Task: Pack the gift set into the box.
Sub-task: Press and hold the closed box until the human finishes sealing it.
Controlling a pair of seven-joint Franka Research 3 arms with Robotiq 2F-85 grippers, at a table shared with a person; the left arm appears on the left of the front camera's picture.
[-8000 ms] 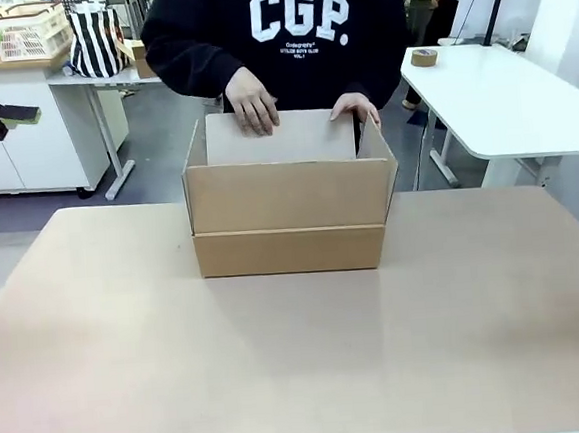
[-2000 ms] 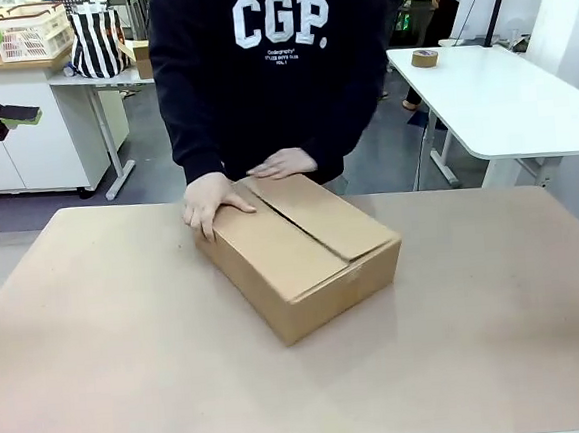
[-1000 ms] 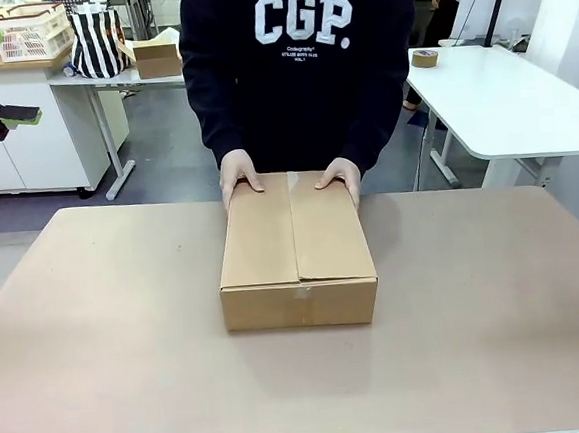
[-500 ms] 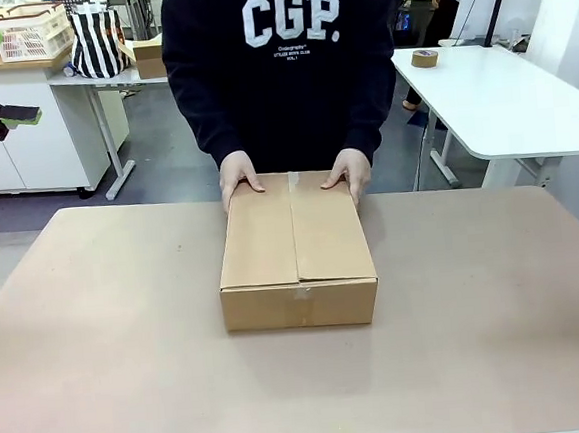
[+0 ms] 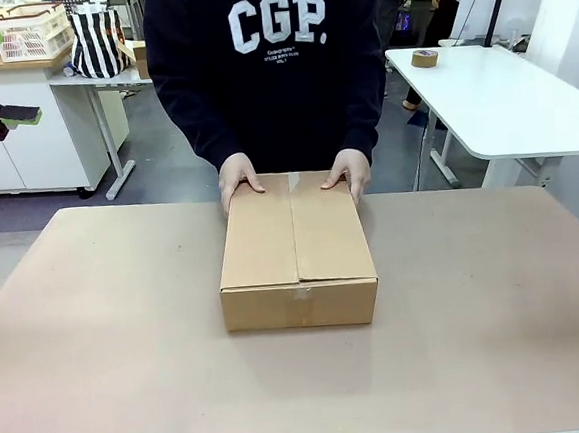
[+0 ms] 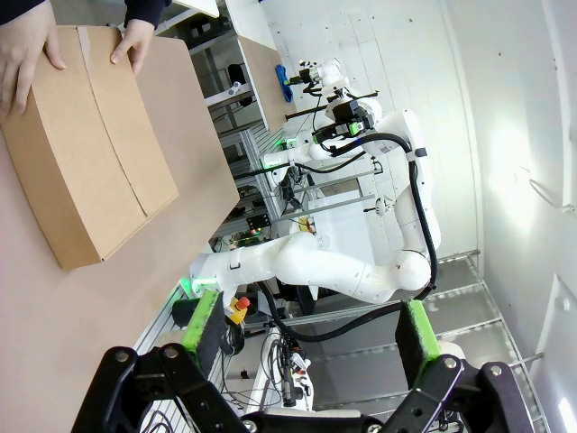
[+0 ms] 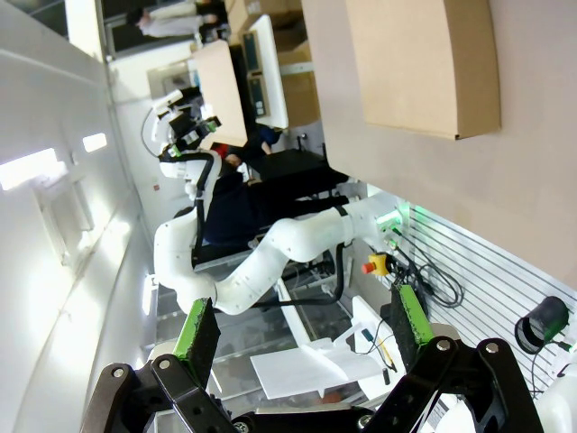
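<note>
Wait back, left gripper (image 6: 311, 320) and right gripper (image 7: 303, 325) fingers apart, empty; box (image 5: 295, 251) far beyond fingertips, flaps shut under person's hands (image 5: 238, 175)

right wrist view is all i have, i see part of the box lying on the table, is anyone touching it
observer: yes, in the front view the person has one hand on the picture-left far corner of the box and the other hand on the picture-right far corner.
operator: are the top flaps shut
observer: yes, the flaps lie flat and meet along a seam down the middle of the top.
operator: and the left gripper
observer: in the left wrist view the left gripper is open with nothing between its fingers, well short of the box.
</note>
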